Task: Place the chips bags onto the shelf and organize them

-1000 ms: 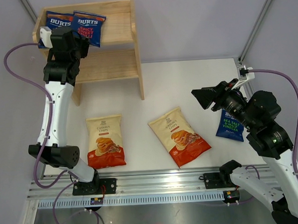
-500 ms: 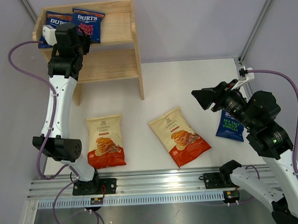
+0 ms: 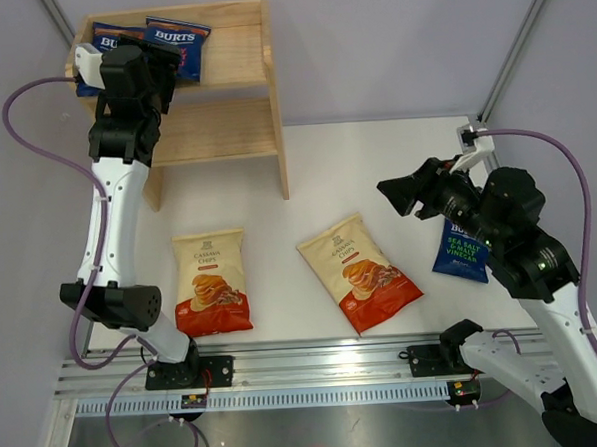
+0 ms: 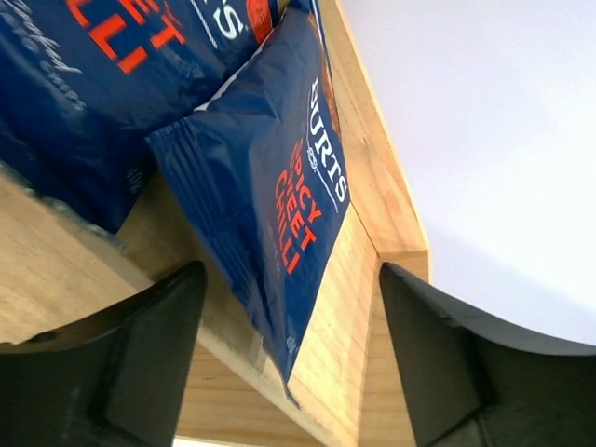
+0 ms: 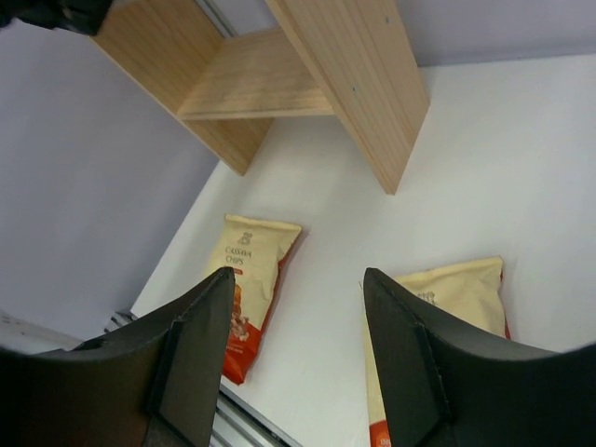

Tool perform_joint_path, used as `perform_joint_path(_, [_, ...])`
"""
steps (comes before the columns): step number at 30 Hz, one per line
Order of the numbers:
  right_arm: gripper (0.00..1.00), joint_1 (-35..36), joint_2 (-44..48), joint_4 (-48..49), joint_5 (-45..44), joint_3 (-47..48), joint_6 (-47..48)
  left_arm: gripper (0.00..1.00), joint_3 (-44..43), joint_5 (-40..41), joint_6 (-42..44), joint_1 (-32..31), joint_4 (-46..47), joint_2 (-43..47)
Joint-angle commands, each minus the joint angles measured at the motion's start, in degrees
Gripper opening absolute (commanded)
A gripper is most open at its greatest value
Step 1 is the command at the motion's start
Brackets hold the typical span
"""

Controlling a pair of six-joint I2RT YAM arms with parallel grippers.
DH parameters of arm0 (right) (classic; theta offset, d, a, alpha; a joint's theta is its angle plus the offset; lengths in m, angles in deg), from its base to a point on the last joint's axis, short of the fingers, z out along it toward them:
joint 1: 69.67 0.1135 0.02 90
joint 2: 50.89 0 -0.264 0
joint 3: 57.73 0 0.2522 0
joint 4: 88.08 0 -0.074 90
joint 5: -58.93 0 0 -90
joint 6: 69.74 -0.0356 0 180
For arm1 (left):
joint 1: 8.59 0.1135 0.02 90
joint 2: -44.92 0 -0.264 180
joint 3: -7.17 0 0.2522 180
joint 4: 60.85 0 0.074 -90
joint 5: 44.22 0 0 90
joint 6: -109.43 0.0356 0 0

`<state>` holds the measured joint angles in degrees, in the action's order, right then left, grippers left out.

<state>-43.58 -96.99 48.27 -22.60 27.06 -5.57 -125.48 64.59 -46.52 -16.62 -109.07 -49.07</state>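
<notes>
The left gripper (image 4: pixel 289 279) has let go. A second ago it was clenched on the spicy sweet chilli bag (image 3: pixel 179 44), which hung tilted over the top tier's front. Now its jaws stand apart on either side of that bag, grasping nothing. The bag sits further back on the top tier of the shelf (image 3: pixel 233 127), at 11 o'clock on the table, overlapping a second blue bag (image 3: pixel 114 38) at its 9 o'clock. The right gripper (image 3: pixel 397 193) is released and empty as before; its arm has shifted slightly toward 11 o'clock. Unmoved on the table are the two cream bags, at 7 o'clock (image 3: pixel 212 283) and 6 o'clock (image 3: pixel 359 270), and the sea salt bag (image 3: pixel 460 255) at 4 o'clock.
</notes>
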Motion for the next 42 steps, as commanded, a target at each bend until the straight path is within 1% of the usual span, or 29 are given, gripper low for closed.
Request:
perform_joint_path(1, [0.66, -0.16, -6.08, -6.05, 0.23, 4.81, 3.23, 0.85, 1.29, 3.69, 3.55, -0.49, -2.46, 4.16])
perform_joint_path(2, [0.68, -0.25, -8.62, -6.67, 0.14, 5.09, 3.85, 0.99, 3.29, 3.69, 3.81, -0.58, -1.33, 5.22])
perform_joint_path(3, [0.7, -0.25, -9.61, -7.02, -0.12, 5.09, 4.11, 0.99, 4.45, 3.52, 4.08, -0.58, -0.44, 6.97])
perform_joint_path(4, [0.74, -0.25, -10.49, -6.94, -0.47, 4.74, 4.2, 0.99, 5.07, 3.34, 4.43, -0.49, 0.17, 7.59])
perform_joint_path(5, [0.85, -0.25, -12.23, -6.94, -1.52, 4.65, 4.38, 0.99, 5.07, 2.99, 5.13, -0.49, 0.35, 8.03])
perform_joint_path(7, [0.99, -0.25, -14.18, -7.02, -3.62, 4.21, 5.08, 0.99, 4.98, 2.03, 5.66, -0.49, 0.09, 9.26])
perform_joint_path(9, [0.99, -0.86, -16.99, -7.11, -10.73, 3.16, 4.99, 0.99, 6.21, 0.19, 6.71, -0.49, 1.14, 10.76])
perform_joint_path(11, [1.0, -3.13, -20.4, -7.11, -14.17, 2.46, 4.38, 0.99, 8.14, -3.32, 8.98, -0.58, 3.24, 13.83])
perform_joint_path(12, [0.99, -4.54, -21.56, -6.5, -14.1, 2.1, 4.29, 0.99, 9.98, -4.91, 10.13, -0.58, 3.78, 14.8])
perform_joint_path(13, [0.99, -8.03, -22.61, -6.24, -14.36, 0.8, 4.03, 0.99, 11.04, -6.57, 11.19, -0.58, 3.96, 16.02])
perform_joint_path(14, [0.99, -9.63, -24.45, -5.89, -14.1, 0.35, 3.68, 0.99, 12.44, -10.77, 14.33, -0.67, 5.7, 18.82])
perform_joint_path(15, [0.99, -11.3, -25.25, -5.71, -14.53, -0.09, 3.85, 0.99, 16.54, -13.68, 16.01, -0.67, 7.02, 20.59])
perform_joint_path(18, [0.99, -18.77, -26.4, -3.09, -15.42, -3.69, 2.89, 0.99, 24.12, -23.26, 22.08, -0.93, 9.05, 28.23])
perform_joint_path(19, [0.99, -21.23, -26.32, -2.37, -14.89, -6.4, 0.62, 0.99, 29.45, -26.68, 23.66, -1.02, 8.88, 30.08])
perform_joint_path(20, [0.99, -27.52, -26.23, -1.41, -14.36, -7.82, -1.14, 0.99, 32.29, -28.28, 25.94, -1.19, 8.19, 32.36])
perform_joint_path(21, [0.99, -30.1, -26.14, 0.25, -14.01, -9.4, -2.9, 0.99, 34.93, -29.87, 27.36, -1.2, 8.27, 35.95])
perform_joint_path(22, [0.99, -33.17, -26.23, 0.97, -12.7, -12.2, -5.79, 0.99, 40.0, -31.8, 28.41, -1.2, 6.7, 37.81])
perform_joint_path(23, [0.99, -37.73, -26.23, 1.93, -12.69, -13.62, -7.03, 0.99, 42.4, -32.6, 29.99, -1.28, 6.34, 39.4])
perform_joint_path(25, [0.99, -41.01, -26.49, 3.52, -14.0, -16.35, -8.97, 0.99, 47.15, -35.23, 31.84, -1.37, 6.16, 43.62])
perform_joint_path(27, [0.99, -44.62, -27.02, 4.49, -17.69, -17.76, -9.77, 0.99, 53.13, -40.85, 34.22, -1.37, 4.93, 46.43])
perform_joint_path(28, [0.99, -45.85, -27.63, 5.19, -17.44, -18.37, -10.9, 0.99, 55.06, -46.52, 35.18, -1.37, 4.93, 47.23])
perform_joint_path(29, [1.0, -47.51, -28.16, 6.24, -16.13, -19.16, -11.35, 0.99, 59.08, -48.84, 37.02, -1.37, 4.67, 47.93])
perform_joint_path(30, [0.99, -51.19, -28.6, 8.33, -14.29, -20.73, -11.88, 0.99, 60.95, -50.78, 37.73, -1.46, 4.58, 48.64])
perform_joint_path(31, [0.99, -53.48, -29.03, 9.75, -12.36, -21.71, -12.84, 0.99, 63.15, -54.89, 38.61, -1.46, 4.49, 49.69])
perform_joint_path(32, [0.99, -55.86, -30.34, 10.63, -7.81, -22.33, -13.46, 0.99, 64.65, -56.06, 41.14, -1.46, 4.05, 50.05])
perform_joint_path(34, [0.99, -61.21, -32.19, 14.58, -1.38, -24.52, -13.9, 0.99, 68.43, -56.34, 43.09, -1.46, 2.39, 51.01])
perform_joint_path(35, [1.0, -61.94, -32.9, 14.86, -1.61, -24.62, -13.47, 0.99, 69.31, -55.99, 45.1, -1.46, 1.94, 51.37])
perform_joint_path(39, [0.99, -62.03, -35.98, 13.98, -5.13, -23.48, -8.37, 0.99, 73.88, -53.53, 46.09, -1.55, 2.29, 54.0])
perform_joint_path(42, [0.99, -62.12, -39.92, 16.78, -2.15, -24.52, -7.05, 0.99, 74.24, -52.82, 46.35, -2.07, 2.29, 55.85])
